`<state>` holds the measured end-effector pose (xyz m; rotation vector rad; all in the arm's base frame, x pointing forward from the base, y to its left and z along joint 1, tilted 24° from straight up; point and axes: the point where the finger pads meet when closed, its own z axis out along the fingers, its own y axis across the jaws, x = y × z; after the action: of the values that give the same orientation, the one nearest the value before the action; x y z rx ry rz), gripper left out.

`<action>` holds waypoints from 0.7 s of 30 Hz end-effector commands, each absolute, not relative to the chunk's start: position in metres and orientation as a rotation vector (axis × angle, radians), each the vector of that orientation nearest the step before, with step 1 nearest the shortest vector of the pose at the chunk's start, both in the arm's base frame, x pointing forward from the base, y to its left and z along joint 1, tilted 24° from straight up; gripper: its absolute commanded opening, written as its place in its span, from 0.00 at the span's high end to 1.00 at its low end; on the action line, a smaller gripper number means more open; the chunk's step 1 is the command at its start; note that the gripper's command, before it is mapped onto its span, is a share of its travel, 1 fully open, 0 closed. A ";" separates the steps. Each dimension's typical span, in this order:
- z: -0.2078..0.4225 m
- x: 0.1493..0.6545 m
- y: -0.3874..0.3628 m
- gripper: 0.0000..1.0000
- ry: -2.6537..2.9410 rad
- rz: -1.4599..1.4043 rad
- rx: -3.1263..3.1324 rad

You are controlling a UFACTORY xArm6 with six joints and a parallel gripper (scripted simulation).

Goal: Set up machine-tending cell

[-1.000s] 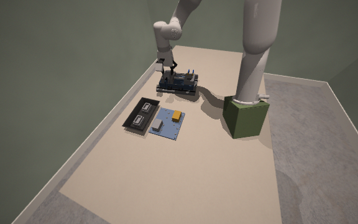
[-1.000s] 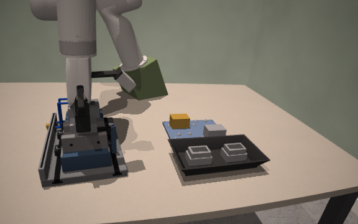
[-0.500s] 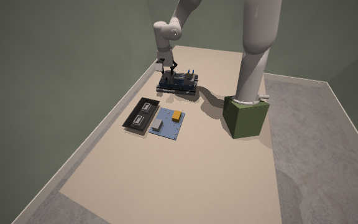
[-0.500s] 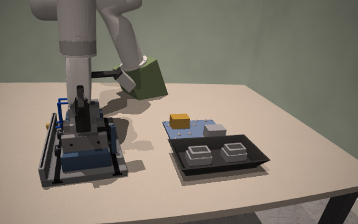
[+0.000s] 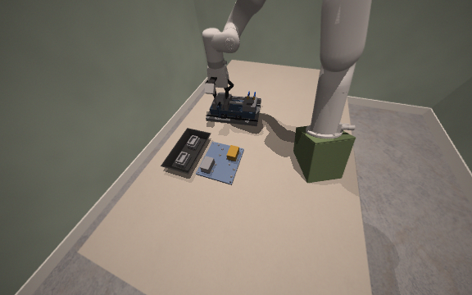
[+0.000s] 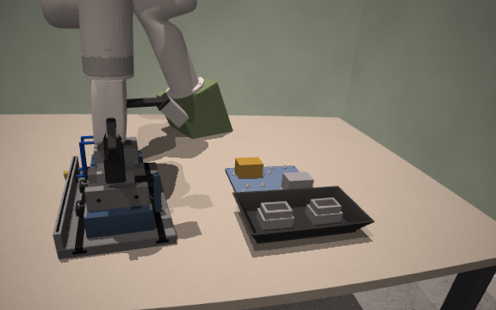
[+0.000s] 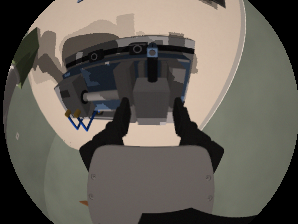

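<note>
My gripper (image 7: pixel 151 105) stands over the vise (image 5: pixel 236 108), fingers lowered into its opening, and is open. A grey aluminium blank (image 7: pixel 154 99) lies in the opening between the spread fingers, which stand a little off its sides. In the top and exterior views the gripper (image 6: pixel 114 168) hides most of this blank. On the blue infeed plate (image 5: pixel 220 162) lie a second aluminium blank (image 5: pixel 207 164) and a brass blank (image 5: pixel 233 152), both flat. The dark outfeed tray (image 5: pixel 187 152) holds two finished parts (image 6: pixel 275 214) (image 6: pixel 324 210), flat and pocket up.
The arm's green base block (image 5: pixel 324 152) stands right of the vise. Blue hoses (image 6: pixel 85 152) rise at the vise's far end. The tray sits right next to the infeed plate. The table's left edge runs close to the vise.
</note>
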<state>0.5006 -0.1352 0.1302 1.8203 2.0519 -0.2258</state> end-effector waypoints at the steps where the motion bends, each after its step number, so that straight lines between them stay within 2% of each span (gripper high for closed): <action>1: 0.135 0.501 -0.134 0.31 2.050 -0.222 1.818; 21: 0.178 0.493 -0.116 0.31 2.050 -0.222 1.818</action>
<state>0.4950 -0.1229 0.1604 1.8198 2.0517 -0.2248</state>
